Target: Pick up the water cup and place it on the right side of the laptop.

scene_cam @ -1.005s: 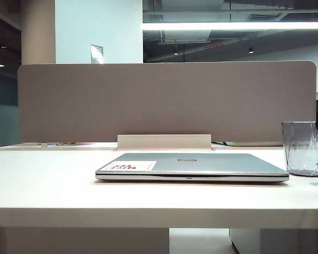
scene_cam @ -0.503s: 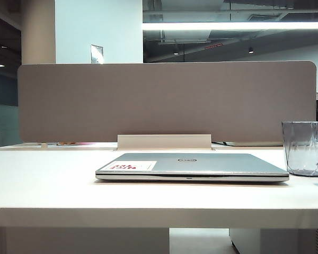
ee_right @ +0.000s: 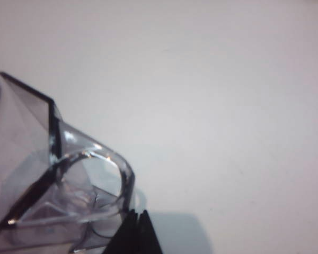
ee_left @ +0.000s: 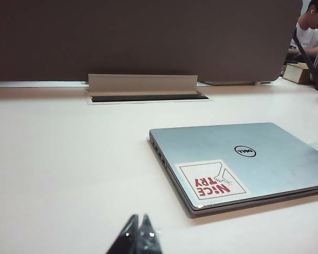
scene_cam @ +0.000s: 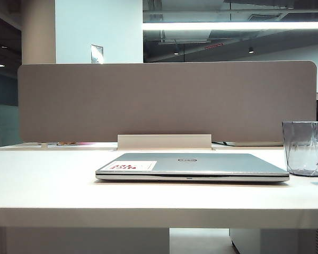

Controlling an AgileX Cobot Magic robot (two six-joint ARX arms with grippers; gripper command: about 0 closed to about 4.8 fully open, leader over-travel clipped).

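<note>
In the exterior view, the white table [scene_cam: 53,185] filled the near ground. On it, close to the front edge and at the centre, lay the laptop [scene_cam: 191,166], closed and flat, its lid bearing a round dark logo [scene_cam: 186,159] and a white-and-red sticker [scene_cam: 133,165]. At about three o'clock from the laptop, just beside its right end and apart from it, the water cup [scene_cam: 305,148] stood upright on the table at the edge of the view. Beyond both, at twelve o'clock, a pale cable-tray flap [scene_cam: 164,142] stood up from the table, and behind it a wide grey-brown divider panel [scene_cam: 164,100] closed off the desk.

In the left wrist view, the left gripper [ee_left: 138,235] showed only its dark fingertips, pressed together with no gap and holding nothing, well above the bare table. The laptop [ee_left: 244,161] lay further out at roughly two o'clock from those tips, well apart from them.

In the right wrist view, the right gripper [ee_right: 138,233] likewise had its tips together. The water cup [ee_right: 53,174] sat just beside them at about ten o'clock, its clear faceted wall and thick rim close to the tips, not between them; whether they touched could not be told.
</note>
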